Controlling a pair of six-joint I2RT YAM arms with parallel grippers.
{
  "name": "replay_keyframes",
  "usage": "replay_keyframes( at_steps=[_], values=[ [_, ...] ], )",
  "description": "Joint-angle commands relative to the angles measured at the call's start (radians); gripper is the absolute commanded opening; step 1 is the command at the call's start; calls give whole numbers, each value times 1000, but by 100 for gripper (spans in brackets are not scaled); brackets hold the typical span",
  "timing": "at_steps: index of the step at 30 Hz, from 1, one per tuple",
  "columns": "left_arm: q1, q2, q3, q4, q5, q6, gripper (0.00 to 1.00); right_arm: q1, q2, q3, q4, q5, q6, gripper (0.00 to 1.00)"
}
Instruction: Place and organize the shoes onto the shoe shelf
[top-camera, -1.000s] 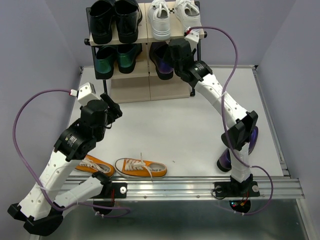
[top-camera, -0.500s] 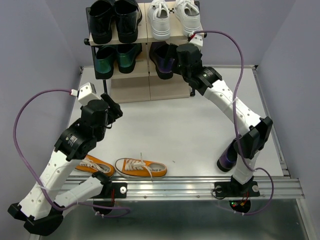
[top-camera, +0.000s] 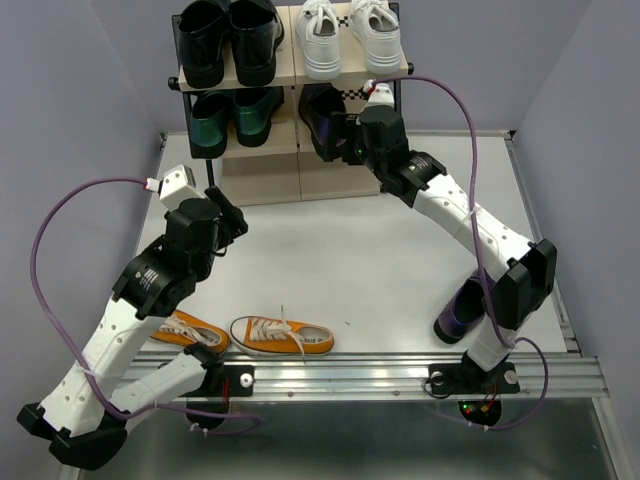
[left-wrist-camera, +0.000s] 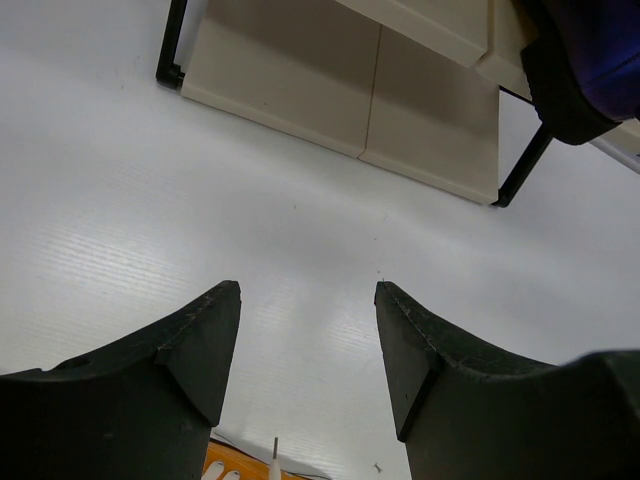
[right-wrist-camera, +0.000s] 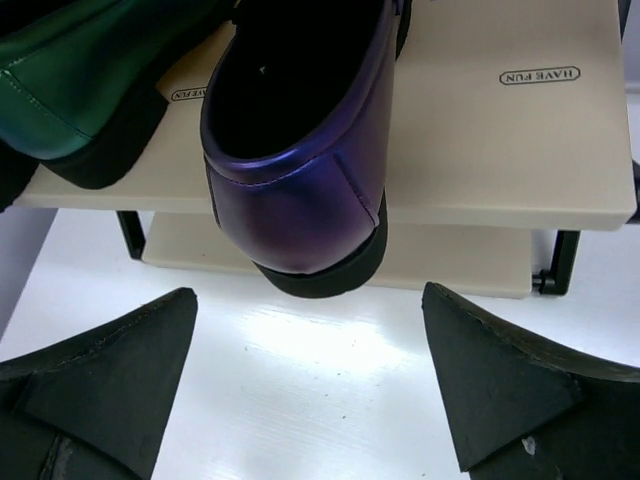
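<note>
While hovering at the shoe shelf (top-camera: 270, 180), right hand (right-wrist-camera: 308, 320): fingers apart, empty, just behind the heel of the purple loafer (right-wrist-camera: 300, 190) on the middle board.
Left hand (left-wrist-camera: 308, 300): fingers apart, empty, over the tabletop (left-wrist-camera: 150, 200).
Step, likely: shelving the purple pair (second loafer (top-camera: 462, 315) down at the near right corner).
Orange sneakers (top-camera: 282, 336): near edge, unshelved.
Next: close on this loafer's heel and adjust it, then fetch the second loafer, seat beside its mate.

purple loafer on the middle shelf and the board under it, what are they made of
Purple loafer: looks like glossy patent leather or synthetic, going by its blue-violet sheen; matte black sole, probably rubber. Board: smooth matte beige, laminate or plastic, unclear.
</note>
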Motion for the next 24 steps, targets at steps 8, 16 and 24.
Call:
replay_keyframes(
  at_steps=[8,16,24],
  values=[
    [4,-9,-12,28,-6,-9,67,10,120,94,88,3,-197,100],
    [4,-14,-13,21,-8,-10,67,10,141,39,226,7,-188,97],
    [4,-18,-9,12,-16,-7,67,10,156,33,287,24,-170,93]
  ],
)
